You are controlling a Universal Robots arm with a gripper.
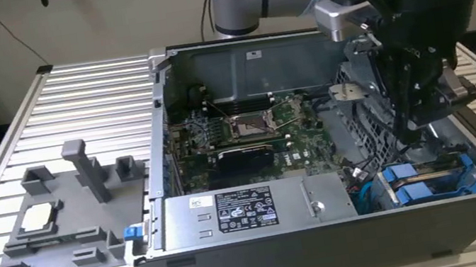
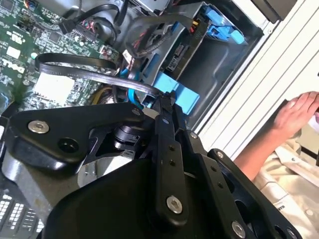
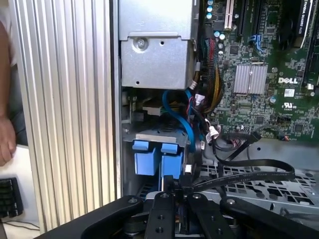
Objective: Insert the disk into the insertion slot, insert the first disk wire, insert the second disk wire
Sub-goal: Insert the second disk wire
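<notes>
Exterior view puts the arm low in the open computer case (image 1: 333, 247), over the insertion slot (image 1: 370, 155) at the lower right of the frame. The disk (image 3: 152, 160) sits in that bay with its edge and circuit board showing between the blue carrier parts. In both wrist views the gripper (image 3: 178, 183) has its fingers drawn almost together, apparently pinching the end of a black flat wire (image 3: 249, 174) just beside the carrier.

The main risk is probably a skewed plug: a connector held at a slight tilt could jam against the disk's socket or slip from the grip. The wire's long slack loop could also catch on the perforated cage wall.

A blue cable (image 3: 178, 117) and a bundle of coloured leads (image 3: 212, 94) crowd the space just beside the bay. The power-supply box (image 1: 260, 209) stands close by. A person's hand (image 2: 299, 112) rests near the slatted table (image 1: 81, 108), apart from the arm.
</notes>
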